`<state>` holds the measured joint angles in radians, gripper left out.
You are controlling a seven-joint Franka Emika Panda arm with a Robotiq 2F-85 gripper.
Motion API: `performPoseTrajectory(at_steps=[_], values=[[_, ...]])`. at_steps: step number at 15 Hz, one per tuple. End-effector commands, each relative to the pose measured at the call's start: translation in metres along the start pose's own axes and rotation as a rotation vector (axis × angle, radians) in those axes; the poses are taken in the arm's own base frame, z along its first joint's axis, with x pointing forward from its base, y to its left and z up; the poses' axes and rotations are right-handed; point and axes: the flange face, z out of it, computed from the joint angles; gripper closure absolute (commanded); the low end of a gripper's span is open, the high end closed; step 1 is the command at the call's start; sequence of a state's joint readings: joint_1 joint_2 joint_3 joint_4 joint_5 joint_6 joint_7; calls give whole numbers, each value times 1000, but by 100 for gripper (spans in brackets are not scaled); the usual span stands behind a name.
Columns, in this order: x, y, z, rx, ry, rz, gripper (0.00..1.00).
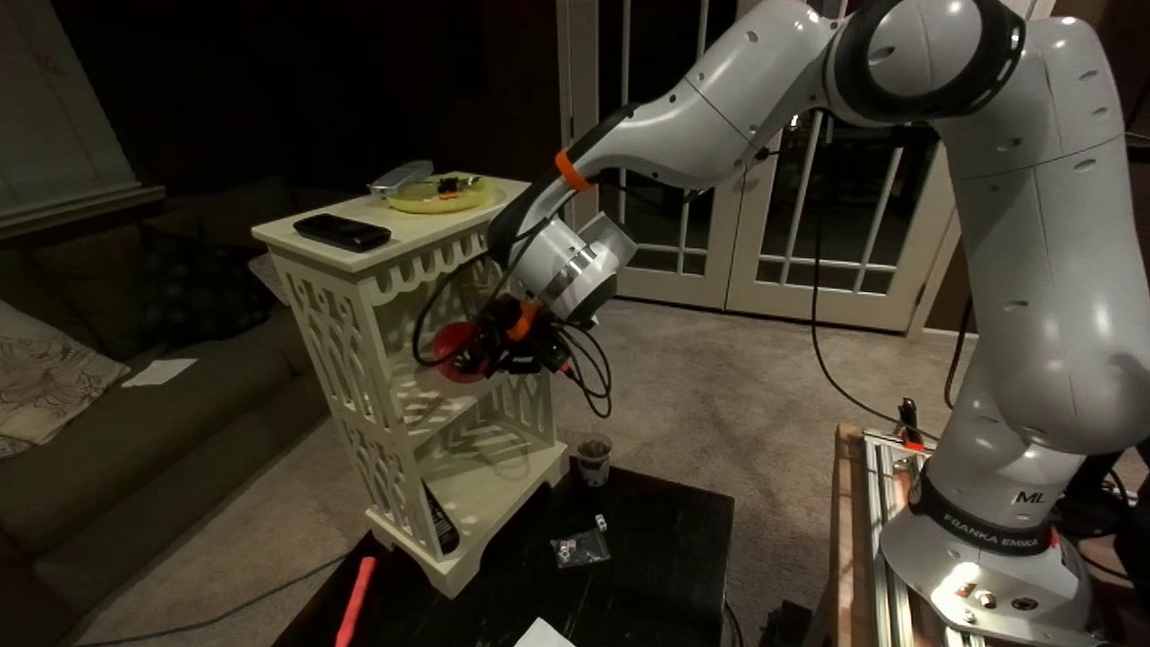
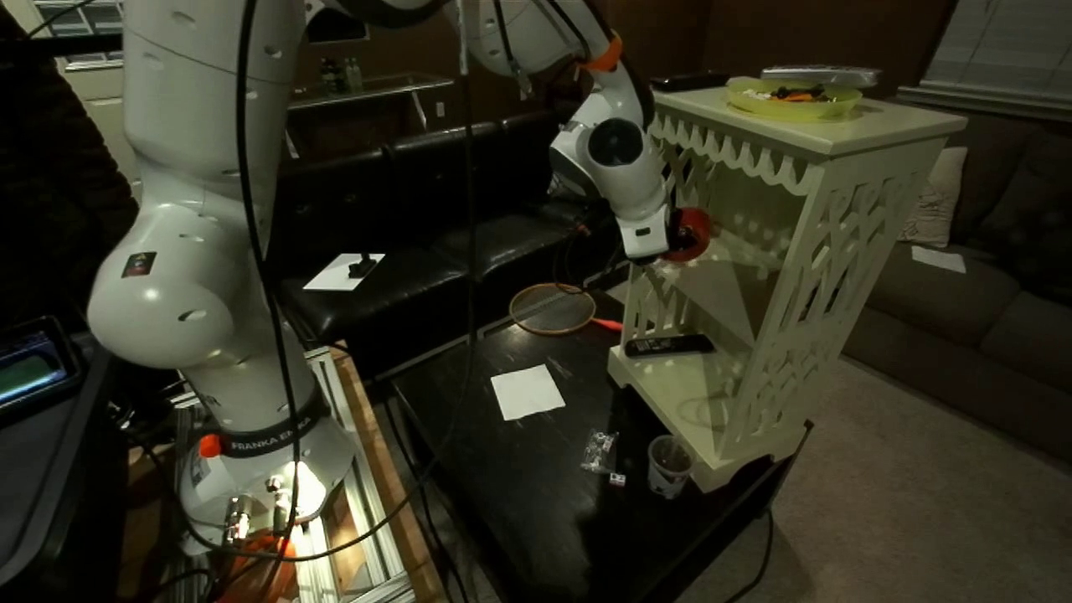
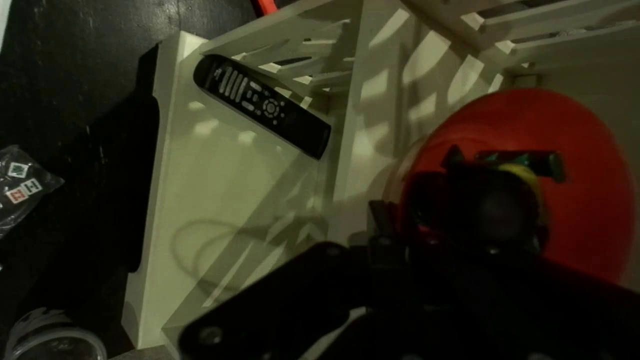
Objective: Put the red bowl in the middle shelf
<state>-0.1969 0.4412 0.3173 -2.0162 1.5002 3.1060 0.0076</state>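
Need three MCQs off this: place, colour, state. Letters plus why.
1. Where is the black button-covered remote?
A) carpet
B) bottom board of the stand
C) sofa

2. What colour is the dish atop the stand?
A) yellow
B) blue
C) red

3. What state is the red bowl in?
A) upright on the carpet
B) inverted on the sofa
C) tilted, held by the pincer

1 B: the wrist view shows it lying there.
2 A: it looks yellow in both exterior views.
3 C: both exterior views show it tipped, at the pincer.
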Motion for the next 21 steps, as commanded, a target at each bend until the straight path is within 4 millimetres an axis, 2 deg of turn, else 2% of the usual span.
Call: performPoseTrajectory(at_steps=[1,6,13,14,15,17,21], values=[[22,-15,21,39,11,-5,99],[43,-19,45,64,46,2,99],[54,-20,76,81,88,25,99],[54,-20,79,82,90,25,71],[54,-20,81,83,90,28,70],[53,-25,82,95,89,35,58],[59,-46,61,153,72,54,30]])
